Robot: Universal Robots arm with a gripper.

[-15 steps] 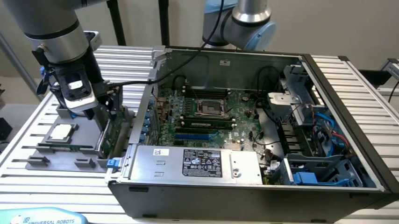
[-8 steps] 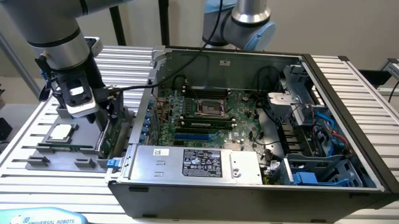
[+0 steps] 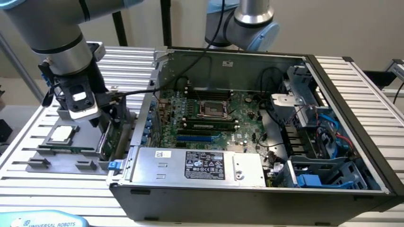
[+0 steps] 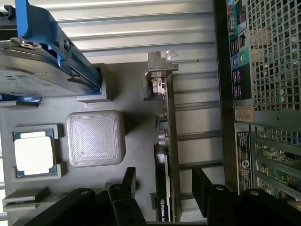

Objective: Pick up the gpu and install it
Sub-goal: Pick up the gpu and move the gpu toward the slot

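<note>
Where the exterior view shows a grey moulded tray (image 3: pixel 60 165) on the slatted table (image 3: pixel 38 189), the gpu (image 3: pixel 105 139) stands on edge in it, beside the steel case (image 3: pixel 252 198). Wrist view: black fingers (image 4: pixel 126 186) spread apart, straddling the thin green gpu (image 4: pixel 168 141).

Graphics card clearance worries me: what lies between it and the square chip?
Wrist view: a raised grey block sits between the chip and the upright graphics card.

Bright, even light, with pale glare along the slatted table (image 4: pixel 141 19).
</note>
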